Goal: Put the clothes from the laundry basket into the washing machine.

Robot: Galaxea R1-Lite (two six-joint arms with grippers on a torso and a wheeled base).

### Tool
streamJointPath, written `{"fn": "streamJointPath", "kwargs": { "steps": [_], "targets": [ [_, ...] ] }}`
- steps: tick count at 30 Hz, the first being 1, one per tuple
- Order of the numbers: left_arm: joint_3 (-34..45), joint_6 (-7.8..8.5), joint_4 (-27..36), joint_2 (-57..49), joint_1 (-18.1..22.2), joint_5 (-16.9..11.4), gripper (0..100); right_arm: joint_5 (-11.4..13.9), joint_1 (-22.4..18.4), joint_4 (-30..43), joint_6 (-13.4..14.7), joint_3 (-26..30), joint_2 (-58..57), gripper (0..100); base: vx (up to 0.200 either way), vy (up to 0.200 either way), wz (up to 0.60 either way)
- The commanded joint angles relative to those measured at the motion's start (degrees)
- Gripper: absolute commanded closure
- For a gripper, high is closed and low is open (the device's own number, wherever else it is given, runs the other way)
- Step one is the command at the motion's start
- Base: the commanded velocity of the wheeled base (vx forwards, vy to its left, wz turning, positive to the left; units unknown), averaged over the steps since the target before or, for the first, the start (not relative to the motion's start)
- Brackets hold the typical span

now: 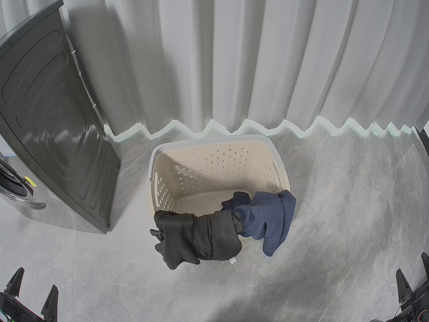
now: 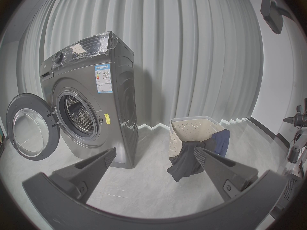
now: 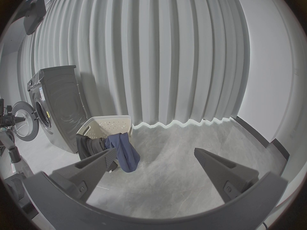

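Clothes are draped over the laundry basket's near rim; left hand and right hand are held open, empty.

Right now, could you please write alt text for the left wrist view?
A washing machine stands with its door open beside a laundry basket, a dark garment and a blue garment draped over its rim. The open left gripper frames the foreground.

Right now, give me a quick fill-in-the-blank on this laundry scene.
1. The door of the washing machine is ____.
2. On the basket rim, the blue garment hangs to the robot's ____ of the grey garment.
3. The left hand and the right hand are both ____, holding nothing.
Missing: open; right; open.
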Motion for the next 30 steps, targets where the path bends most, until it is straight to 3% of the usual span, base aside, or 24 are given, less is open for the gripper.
{"fn": "streamJointPath", "kwargs": {
  "steps": [1,5,7,9,10,11,12,18,22,30],
  "targets": [
    [0.84,-0.01,-0.01,-1.04,0.01,-0.08,0,0.15,0.04,-0.01,0.21,0.92,-0.66,0,0.0,0.0,0.0],
    [0.84,-0.01,-0.01,-1.04,0.01,-0.08,0,1.55,-0.05,-1.33,0.04,-0.04,-0.93,0,0.0,0.0,0.0],
    [0.84,-0.01,-0.01,-1.04,0.01,-0.08,0,3.49,0.04,-3.0,0.13,-7.78,1.01,0,0.0,0.0,0.0],
    [0.84,0.07,0.08,-1.04,0.01,-0.08,0,5.86,0.21,-2.12,0.13,-11.73,5.31,0,0.0,0.0,0.0],
    [0.84,0.07,0.08,-1.04,0.01,-0.08,0,5.86,0.21,-2.12,0.13,-11.73,5.31,0,0.0,0.0,0.0],
    [0.84,0.07,0.08,-1.04,0.01,-0.08,0,9.11,0.04,-0.97,0.21,-12.96,10.85,0,0.0,0.0,0.0],
    [0.84,0.07,-0.01,-1.04,0.01,-0.08,0,10.17,0.04,-1.59,0.21,-12.79,14.98,0,0.0,0.0,0.0],
    [0.84,0.07,-0.01,-1.04,0.01,-0.08,0,15.09,2.32,-6.77,1.8,-12.7,33.18,0,0.0,0.0,0.0],
    [0.84,0.07,0.08,-1.04,0.01,-0.08,0,15.18,2.68,-11.08,1.36,-11.47,40.12,0,0.05,0.0,0.0],
    [0.84,0.07,-0.01,-1.04,0.01,-0.08,0,15.09,3.91,-11.52,1.27,-10.15,49.61,0,0.05,0.0,0.0]
  ]
}}
